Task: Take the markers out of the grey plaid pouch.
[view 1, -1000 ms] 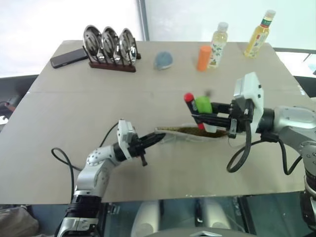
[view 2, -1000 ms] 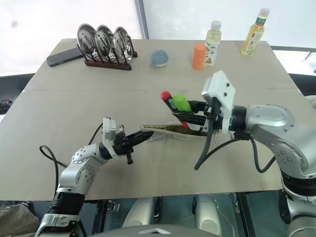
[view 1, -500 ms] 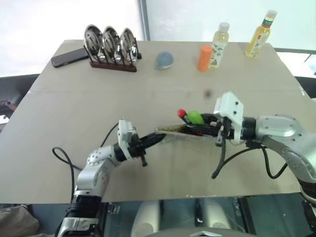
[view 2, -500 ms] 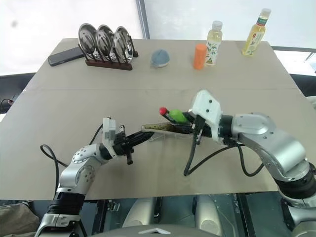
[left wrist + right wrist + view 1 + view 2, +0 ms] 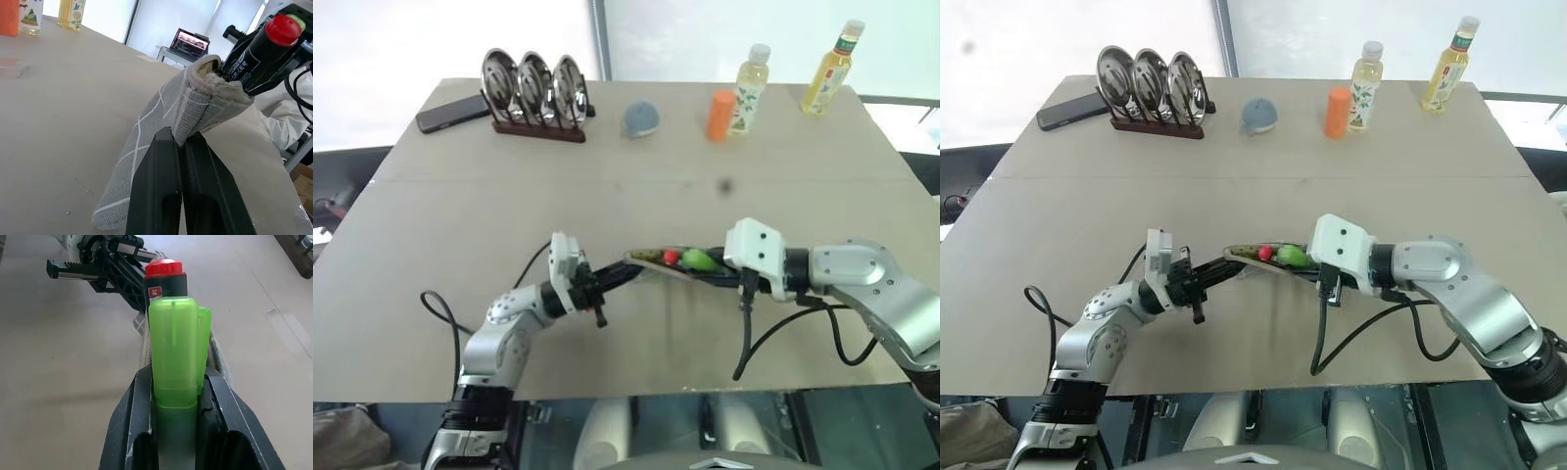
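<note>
The left arm lies low over the desk (image 5: 431, 211), elbow bent, forearm reaching toward the middle, and the left gripper (image 5: 628, 275) is pinched tight on the near end of the grey plaid pouch (image 5: 161, 117), whose mouth gapes upward. From the right the other arm comes in almost level, wrist turned toward the left, and the right gripper (image 5: 1285, 257) is clamped on the markers (image 5: 173, 357), a stubby green one and a dark one with a red cap, held with their lower ends inside the pouch's mouth. Bare desk lies all around the pouch, the front edge near; a phone (image 5: 451, 113), a plate rack (image 5: 533, 90), an orange bottle (image 5: 719, 115) and two drink bottles stand well apart along the far edge. The left wrist view shows the pouch's pale grid lines and printing on the dark marker; the right wrist view shows the green marker between the black fingers (image 5: 134, 426)
</note>
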Tool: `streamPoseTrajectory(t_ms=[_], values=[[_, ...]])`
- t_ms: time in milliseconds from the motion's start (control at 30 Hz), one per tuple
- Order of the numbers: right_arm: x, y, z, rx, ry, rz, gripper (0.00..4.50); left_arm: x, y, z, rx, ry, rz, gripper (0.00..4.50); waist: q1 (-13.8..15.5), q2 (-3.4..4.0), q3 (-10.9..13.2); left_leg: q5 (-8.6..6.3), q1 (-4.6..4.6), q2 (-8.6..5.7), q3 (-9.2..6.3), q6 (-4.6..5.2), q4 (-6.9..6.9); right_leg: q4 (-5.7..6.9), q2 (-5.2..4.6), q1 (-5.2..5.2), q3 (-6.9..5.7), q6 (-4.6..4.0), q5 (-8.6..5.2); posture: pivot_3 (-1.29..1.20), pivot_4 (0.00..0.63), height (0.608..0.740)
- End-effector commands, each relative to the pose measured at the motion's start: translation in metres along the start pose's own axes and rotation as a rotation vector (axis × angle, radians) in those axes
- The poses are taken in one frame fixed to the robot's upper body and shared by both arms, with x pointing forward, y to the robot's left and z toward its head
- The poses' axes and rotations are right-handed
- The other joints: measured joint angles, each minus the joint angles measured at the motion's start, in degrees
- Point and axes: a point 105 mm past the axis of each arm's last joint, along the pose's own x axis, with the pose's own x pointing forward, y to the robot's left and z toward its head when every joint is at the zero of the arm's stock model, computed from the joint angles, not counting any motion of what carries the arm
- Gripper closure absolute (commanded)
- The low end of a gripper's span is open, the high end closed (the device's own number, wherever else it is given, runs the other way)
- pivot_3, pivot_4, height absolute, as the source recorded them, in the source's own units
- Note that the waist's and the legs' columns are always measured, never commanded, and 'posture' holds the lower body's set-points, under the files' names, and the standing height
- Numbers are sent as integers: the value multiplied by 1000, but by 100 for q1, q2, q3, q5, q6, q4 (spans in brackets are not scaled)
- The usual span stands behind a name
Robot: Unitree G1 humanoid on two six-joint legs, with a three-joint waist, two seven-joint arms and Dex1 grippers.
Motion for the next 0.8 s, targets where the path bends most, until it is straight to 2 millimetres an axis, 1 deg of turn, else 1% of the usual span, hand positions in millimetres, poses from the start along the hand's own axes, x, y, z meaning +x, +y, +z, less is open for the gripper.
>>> streamPoseTrajectory(t_ms=[33,167,200,267,300,467,667,800], values=[[-3,-2,1,-15,-1,-19,4061,4,-4,14,36,-41,-25,4500,12,1,0,0,0,0,1,0,0,0,0,0,0,0,0,0,150,740],[-4,2,-4,12,18,15,4061,5,-4,14,35,-41,-31,4500,45,0,0,0,0,0,1,0,1,0,0,0,0,0,0,0,150,740],[-5,3,-6,15,24,20,3274,6,-5,15,35,-42,-32,4500,50,0,0,0,0,0,1,0,1,0,0,0,1,0,0,0,150,740],[-5,3,-9,15,36,16,2748,7,-5,15,35,-43,-34,4500,60,0,0,0,0,0,1,0,1,0,0,0,0,0,0,0,150,740],[-5,2,-12,17,43,3,2328,8,-6,15,37,-41,-36,4500,63,0,0,0,0,0,2,0,1,0,0,0,1,0,0,0,150,740],[-5,1,-19,35,66,-15,2328,10,-10,15,45,-39,-43,4500,68,0,1,0,0,0,2,0,1,0,0,0,1,0,0,0,150,740],[-3,0,-31,11,121,-29,2328,18,-31,24,74,-41,-60,4500,67,-1,1,0,-1,0,3,0,1,-1,0,0,2,0,0,0,150,740],[4,-8,-35,-44,149,-77,2328,19,-44,20,75,-34,-64,4500,65,-1,1,0,1,0,4,0,1,0,0,0,2,0,0,0,150,740]])
